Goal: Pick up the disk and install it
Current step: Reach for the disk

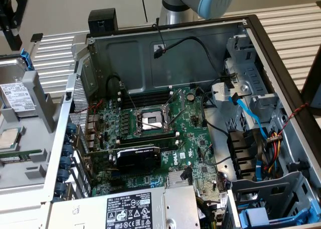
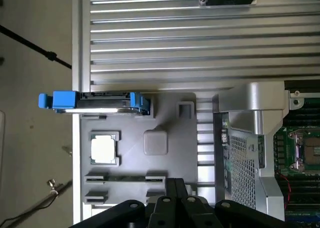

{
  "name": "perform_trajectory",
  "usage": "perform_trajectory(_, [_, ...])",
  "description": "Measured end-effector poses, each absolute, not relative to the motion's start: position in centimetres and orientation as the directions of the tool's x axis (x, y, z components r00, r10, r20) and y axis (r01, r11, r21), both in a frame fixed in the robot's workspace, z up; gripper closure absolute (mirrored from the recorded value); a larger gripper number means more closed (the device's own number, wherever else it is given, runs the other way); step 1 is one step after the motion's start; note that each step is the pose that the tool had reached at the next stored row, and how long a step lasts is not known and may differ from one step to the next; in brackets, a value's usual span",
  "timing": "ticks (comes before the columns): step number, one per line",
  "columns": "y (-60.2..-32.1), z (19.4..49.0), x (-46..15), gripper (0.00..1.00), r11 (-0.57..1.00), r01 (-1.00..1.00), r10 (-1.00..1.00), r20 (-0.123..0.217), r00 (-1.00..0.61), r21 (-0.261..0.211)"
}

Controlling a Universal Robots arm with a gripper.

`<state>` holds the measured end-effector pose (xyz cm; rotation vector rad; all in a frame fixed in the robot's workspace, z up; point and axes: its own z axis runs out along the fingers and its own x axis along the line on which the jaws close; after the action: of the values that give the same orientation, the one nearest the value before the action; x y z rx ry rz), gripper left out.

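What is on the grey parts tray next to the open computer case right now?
The blue-framed disk stands on edge, and the square CPU chip lies flat beside it. Part of the tray is hidden behind the shut hand.

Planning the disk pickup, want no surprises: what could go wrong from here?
1. The end effector is shut and off the disk; coming down like that could bump its upturned edge.
2. The CPU chip lies beside it in the same grey tray; a mis-aimed grasp might hit it.
3. The blue cable hangs loose in the case and could snag the disk going in.
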<state>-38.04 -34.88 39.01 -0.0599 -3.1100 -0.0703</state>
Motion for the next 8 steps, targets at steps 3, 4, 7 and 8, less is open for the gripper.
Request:
perform_trajectory(3, [-33.9, 39.0, -38.5, 0.89, 0.998, 0.039, 0.038, 0.031, -0.999, 0.044])
perform_trajectory(4, [-33.7, 39.1, -38.8, 0.89, 0.998, 0.039, 0.038, 0.031, -0.999, 0.044])
perform_trajectory(7, [-33.1, 39.1, -39.6, 0.89, 0.998, 0.039, 0.037, 0.031, -0.999, 0.044])
perform_trajectory(8, [-32.9, 39.1, -39.9, 0.89, 0.998, 0.039, 0.037, 0.031, -0.999, 0.044])
